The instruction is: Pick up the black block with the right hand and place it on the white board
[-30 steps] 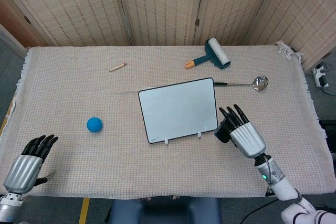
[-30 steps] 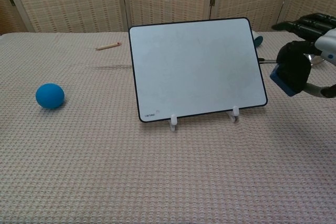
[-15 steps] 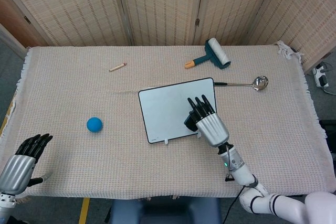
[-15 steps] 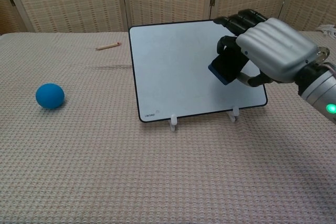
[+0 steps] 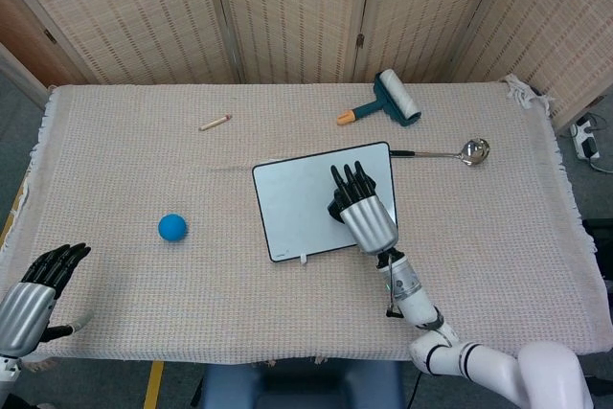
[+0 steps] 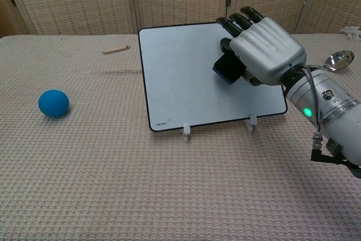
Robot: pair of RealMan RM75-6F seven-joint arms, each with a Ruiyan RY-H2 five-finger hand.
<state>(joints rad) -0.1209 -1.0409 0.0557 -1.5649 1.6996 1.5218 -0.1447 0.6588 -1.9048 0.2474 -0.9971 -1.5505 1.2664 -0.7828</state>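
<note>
My right hand (image 5: pixel 362 209) (image 6: pixel 258 48) hovers over the right half of the white board (image 5: pixel 297 200) (image 6: pixel 186 77), palm down. It grips the black block (image 6: pixel 228 69) (image 5: pixel 335 210) under its fingers. The block sits close to the board's surface; whether it touches I cannot tell. The board stands tilted on two small white feet at the table's middle. My left hand (image 5: pixel 34 296) hovers at the table's near left corner with its fingers apart and nothing in it. The chest view does not show it.
A blue ball (image 5: pixel 172 227) (image 6: pixel 53 103) lies left of the board. A pencil (image 5: pixel 215 123) (image 6: pixel 116 49) lies at the back left. A lint roller (image 5: pixel 391 99) and a metal ladle (image 5: pixel 458 151) (image 6: pixel 337 58) lie behind and right of the board.
My right hand has carried the black block leftward from beside the board's right edge to above its right half. The left hand has risen a little.
</note>
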